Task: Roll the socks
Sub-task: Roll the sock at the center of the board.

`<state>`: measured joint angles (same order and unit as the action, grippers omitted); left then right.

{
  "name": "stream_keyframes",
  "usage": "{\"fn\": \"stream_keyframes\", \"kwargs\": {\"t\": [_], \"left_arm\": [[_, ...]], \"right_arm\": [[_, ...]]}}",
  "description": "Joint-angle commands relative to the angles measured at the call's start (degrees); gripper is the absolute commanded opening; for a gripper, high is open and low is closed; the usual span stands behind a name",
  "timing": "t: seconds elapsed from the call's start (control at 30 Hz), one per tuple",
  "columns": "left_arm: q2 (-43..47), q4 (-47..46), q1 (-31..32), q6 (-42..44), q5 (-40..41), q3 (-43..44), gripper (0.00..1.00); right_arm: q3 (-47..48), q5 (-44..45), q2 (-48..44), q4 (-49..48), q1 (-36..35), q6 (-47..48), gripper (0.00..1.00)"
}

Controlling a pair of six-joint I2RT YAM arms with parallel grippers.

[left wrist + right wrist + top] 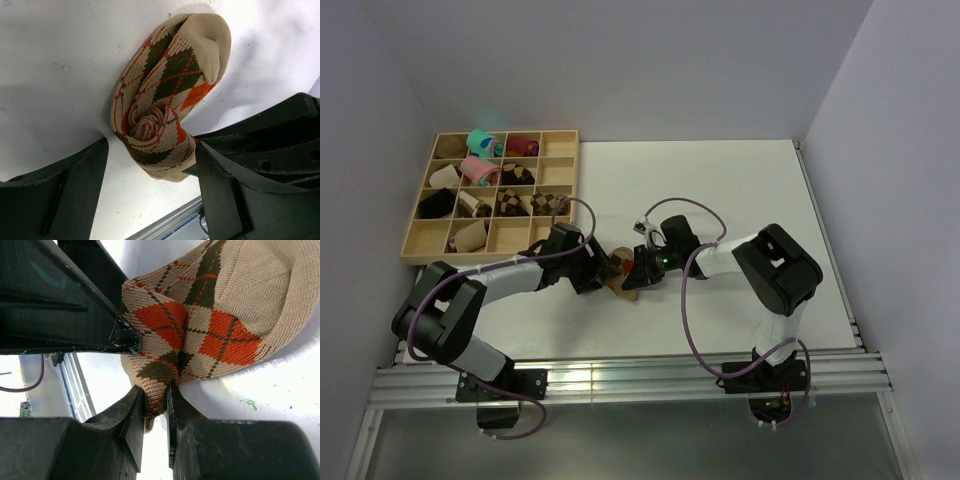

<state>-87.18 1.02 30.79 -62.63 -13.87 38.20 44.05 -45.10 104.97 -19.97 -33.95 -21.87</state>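
**Argyle socks part-rolled at mid-table, a gripper on each side**

Top view: the socks [625, 282] lie on the white table [740, 200] between the two arms. The left gripper [605, 272] is just to their left and the right gripper [642, 270] just to their right. A wooden tray [420, 243] holding other rolls [480, 170] sits well apart at the far left.
Left wrist view: the tan, brown and orange fabric is wound into a loose spiral (a plain tan end lies flat on the table beyond it). The left jaws stand wide, one on either side of the roll, and grip nothing.
Right wrist view: the right jaws are nearly together and pinch a fold at the edge of the roll.
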Motion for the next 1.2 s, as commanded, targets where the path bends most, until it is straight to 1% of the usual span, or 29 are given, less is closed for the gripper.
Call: {"fn": "stream_keyframes", "kwargs": {"t": [0.0, 0.17, 0.2, 0.27, 0.3, 0.37, 0.47, 0.5, 0.57, 0.6, 0.67, 0.77, 0.8, 0.93, 1.07, 1.17], "left_arm": [[-0.1, 3.1, -0.8, 1.9, 3.2, 2.1, 0.75], [-0.8, 4.9, -4.1, 5.1, 2.7, 5.3, 0.71], [-2.3, 5.5, -4.6, 5.7, 2.2, 6.0, 0.70], [-5.0, 6.1, -5.1, 7.4, 1.2, 8.5, 0.68], [-5.7, 5.8, -5.1, 8.0, 0.6, 9.1, 0.64], [-7.0, 5.2, -5.1, 9.2, -1.0, 10.8, 0.59], [-9.7, 6.3, -5.0, 11.6, -2.2, 13.4, 0.55], [-10.8, 6.6, -5.0, 12.8, -2.2, 13.9, 0.49], [-12.6, 7.2, -4.9, 13.7, -2.4, 14.8, 0.44], [-13.1, 7.2, -4.9, 14.4, -2.6, 15.2, 0.38], [-14.8, 7.2, -4.7, 14.9, -2.7, 15.3, 0.30], [-16.8, 7.2, -4.5, 15.6, -3.4, 15.9, 0.26], [-17.1, 7.1, -4.2, 15.8, -3.5, 15.9, 0.21], [-17.8, 6.5, -3.7, 16.0, -4.7, 15.6, 0.20], [-17.6, 5.8, -3.5, 15.3, -6.2, 14.6, 0.21], [-17.2, 5.2, -3.5, 14.5, -7.0, 13.7, 0.24]], "right_arm": [[1.5, 4.4, -0.5, 7.0, 0.2, 3.6, 0.00], [2.4, 6.2, -2.0, 9.2, 0.2, 6.2, 0.00], [2.6, 6.4, -2.0, 9.9, 0.0, 6.5, 0.00], [3.3, 7.1, -2.3, 10.6, -0.1, 7.8, 0.00], [3.5, 7.7, -2.4, 11.7, -0.1, 8.7, 0.00], [4.4, 8.6, -2.5, 12.6, -0.7, 9.4, 0.00], [5.0, 9.7, -2.4, 13.8, -1.0, 10.4, 0.00], [5.3, 9.8, -2.4, 14.1, -1.1, 10.7, 0.00], [6.0, 10.2, -2.2, 14.6, -1.6, 11.0, 0.00], [6.2, 10.5, -2.1, 15.3, -1.6, 11.7, 0.00], [7.0, 11.3, -2.6, 16.2, -2.3, 12.7, 0.00], [7.5, 12.5, -4.0, 16.5, -3.3, 13.4, 0.00], [7.7, 12.8, -4.9, 16.8, -3.5, 13.9, 0.00], [9.6, 13.3, -6.5, 17.4, -3.9, 14.6, 0.00], [11.2, 13.2, -7.6, 17.0, -4.1, 14.6, 0.00], [11.8, 13.2, -6.4, 15.8, -4.2, 13.9, 0.00]]}}
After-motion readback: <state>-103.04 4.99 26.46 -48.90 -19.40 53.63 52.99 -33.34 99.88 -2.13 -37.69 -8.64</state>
